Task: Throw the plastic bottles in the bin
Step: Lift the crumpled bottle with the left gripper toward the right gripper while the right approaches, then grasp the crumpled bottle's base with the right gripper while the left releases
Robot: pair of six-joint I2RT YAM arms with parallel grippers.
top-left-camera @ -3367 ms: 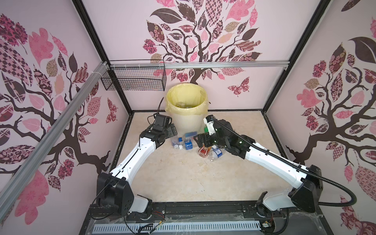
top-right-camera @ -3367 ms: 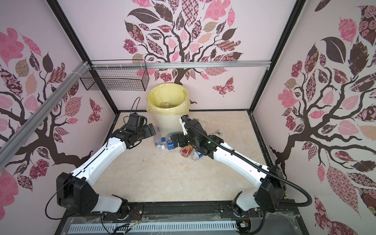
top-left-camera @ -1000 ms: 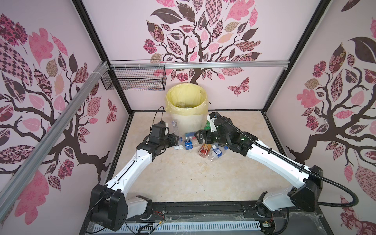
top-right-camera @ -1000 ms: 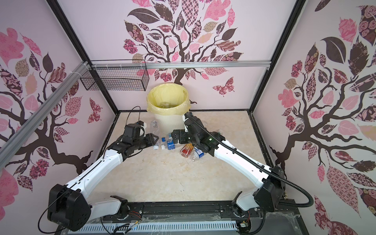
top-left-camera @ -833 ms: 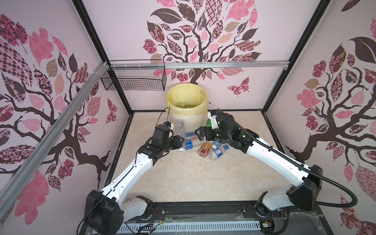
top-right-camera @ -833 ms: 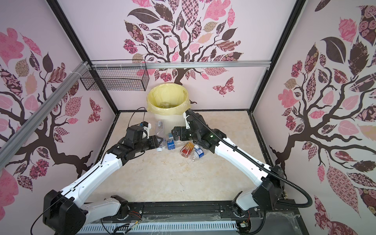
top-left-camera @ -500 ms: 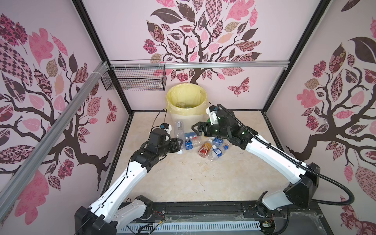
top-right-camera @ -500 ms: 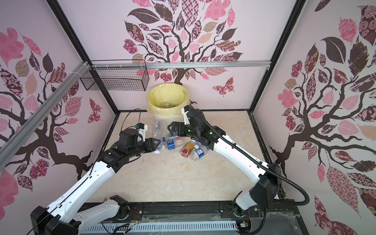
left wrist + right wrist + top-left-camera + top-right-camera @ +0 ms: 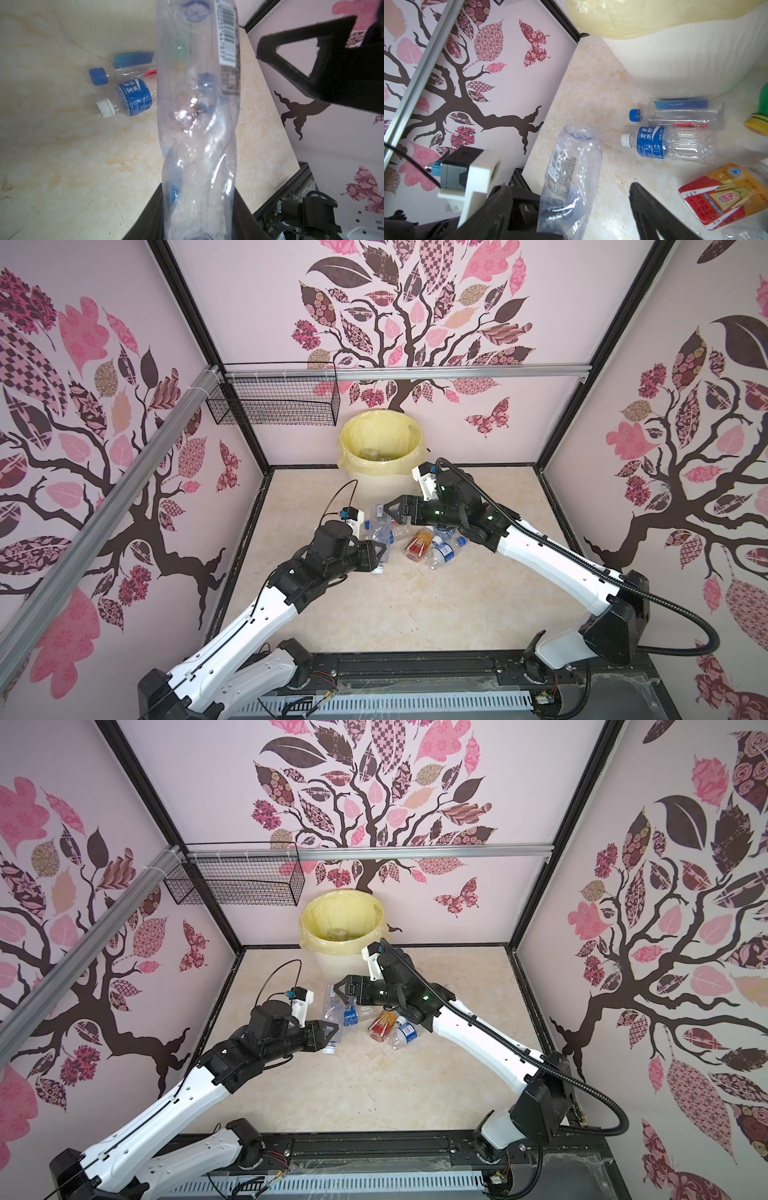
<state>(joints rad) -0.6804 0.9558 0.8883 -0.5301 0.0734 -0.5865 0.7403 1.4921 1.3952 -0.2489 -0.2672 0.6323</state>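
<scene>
My left gripper (image 9: 197,197) is shut on the neck end of a crumpled clear plastic bottle (image 9: 197,104), held off the floor with its base pointing away; in both top views the gripper (image 9: 376,556) (image 9: 328,1034) sits left of the pile. My right gripper (image 9: 395,512) (image 9: 569,187) is open beside that bottle's upper part, one finger (image 9: 648,205) clearly apart from it. On the floor lie a blue-labelled bottle (image 9: 652,143), a blue-capped one (image 9: 675,112), an amber-red labelled one (image 9: 417,541) and a green one (image 9: 758,122). The bin (image 9: 345,448) (image 9: 307,923) stands just behind.
A black wire basket (image 9: 274,406) hangs on the back-left wall above the bin. A metal rail (image 9: 104,497) slants along the left wall. Pink patterned walls close in three sides. Several more bottles lie under my right arm (image 9: 444,549).
My left arm has lifted the clear bottle out of the pile and drawn it toward the front. My right gripper has swung left to the bottle's upper end and its jaws have narrowed a little.
</scene>
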